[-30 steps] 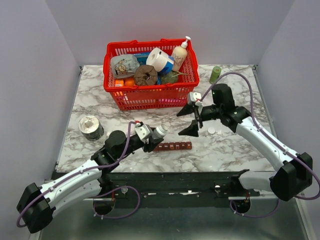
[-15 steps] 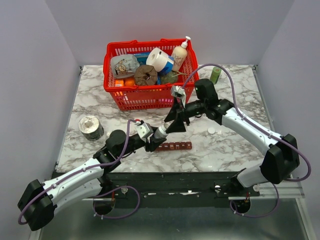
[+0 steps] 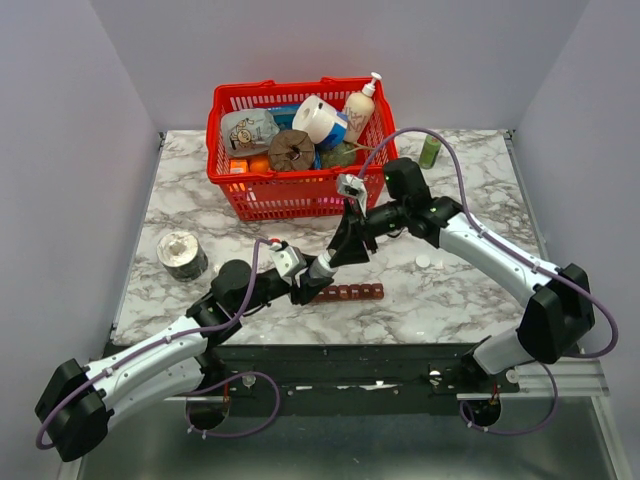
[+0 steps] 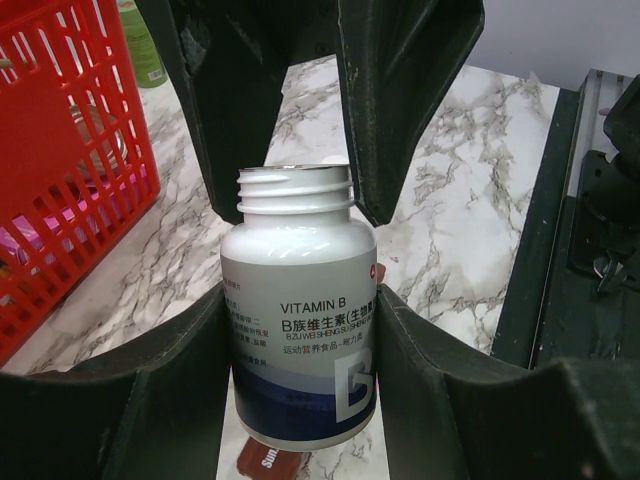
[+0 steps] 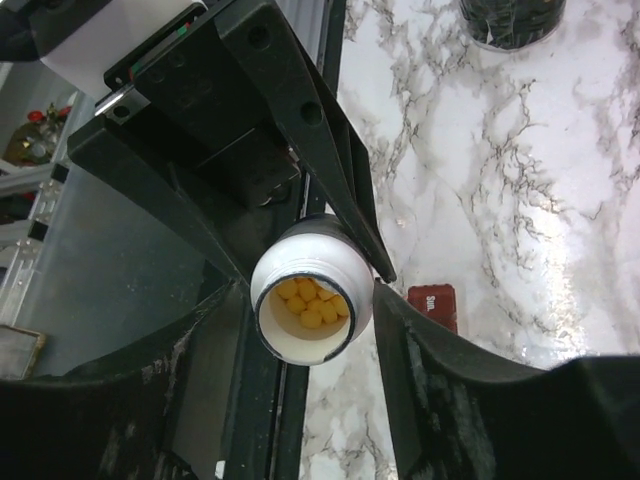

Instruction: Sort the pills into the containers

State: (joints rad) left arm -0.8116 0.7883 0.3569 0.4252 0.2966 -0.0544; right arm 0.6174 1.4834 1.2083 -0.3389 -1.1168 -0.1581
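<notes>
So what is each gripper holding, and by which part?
The left gripper clamps the uncapped vitamin bottle by its labelled body. The right gripper straddles its open neck; whether it grips cannot be told.

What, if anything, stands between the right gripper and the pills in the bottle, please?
Nothing visible. The bottle, clamped in the left gripper, has no cap. Its open mouth faces the right gripper, whose fingers flank the neck, and the yellow pills show inside.
</notes>
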